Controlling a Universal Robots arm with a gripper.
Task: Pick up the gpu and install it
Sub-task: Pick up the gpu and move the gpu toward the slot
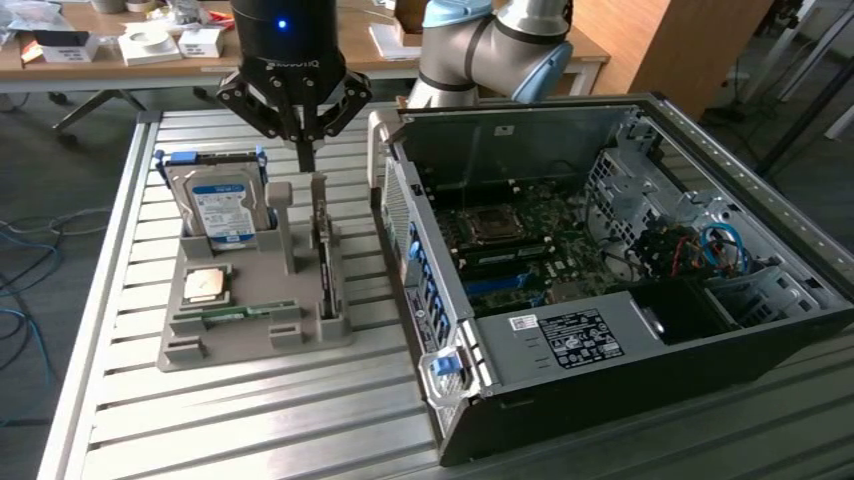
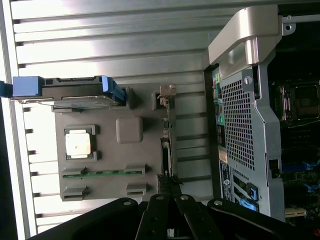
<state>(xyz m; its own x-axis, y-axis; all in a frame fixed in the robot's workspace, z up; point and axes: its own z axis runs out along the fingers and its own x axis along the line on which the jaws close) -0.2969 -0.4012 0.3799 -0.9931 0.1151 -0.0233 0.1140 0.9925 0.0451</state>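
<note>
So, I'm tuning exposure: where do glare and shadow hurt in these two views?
Wrist view: glare whitens the table slats, worst beside the gray tray. Exterior view: light is even, though a bay inside the computer case falls into deep shadow.

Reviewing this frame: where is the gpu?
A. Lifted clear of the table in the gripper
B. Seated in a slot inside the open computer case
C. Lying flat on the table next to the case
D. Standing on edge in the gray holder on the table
D: the gpu stands on edge in a slot of the gray holder, on the side nearest the computer case, with the gripper poised just above its bracket end.
</note>
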